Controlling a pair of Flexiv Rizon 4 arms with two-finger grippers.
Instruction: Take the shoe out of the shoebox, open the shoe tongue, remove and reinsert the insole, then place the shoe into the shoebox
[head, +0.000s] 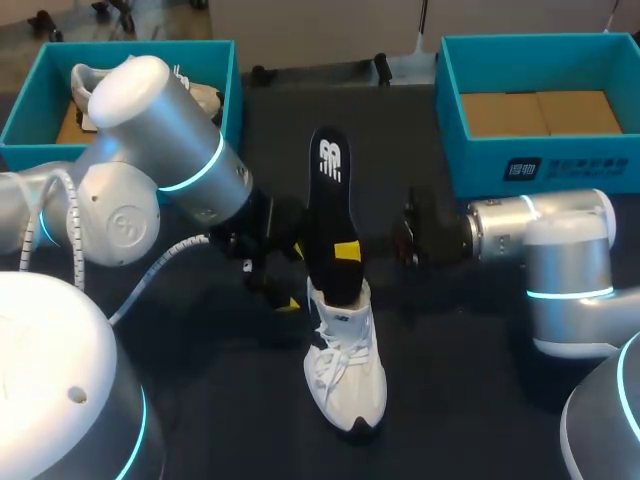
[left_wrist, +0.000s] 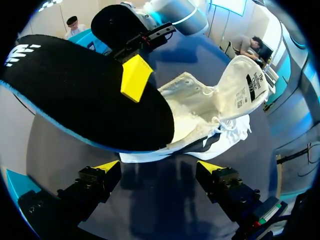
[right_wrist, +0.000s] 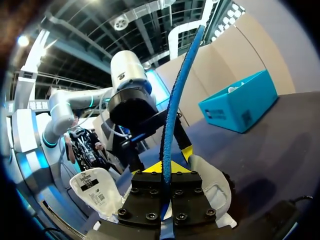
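A white shoe stands on the dark table, toe toward me, its tongue folded forward. A black insole stands upright with its lower end in the shoe's opening. My right gripper is shut on the insole just above the shoe; in its wrist view the insole's blue edge runs up from between the yellow tips. My left gripper hangs open just left of the shoe's heel, holding nothing. In its own view the left gripper faces the shoe and insole.
A teal shoebox at the back left holds another white shoe. A second teal shoebox at the back right shows only its cardboard floor. My left arm's elbow looms over the left box.
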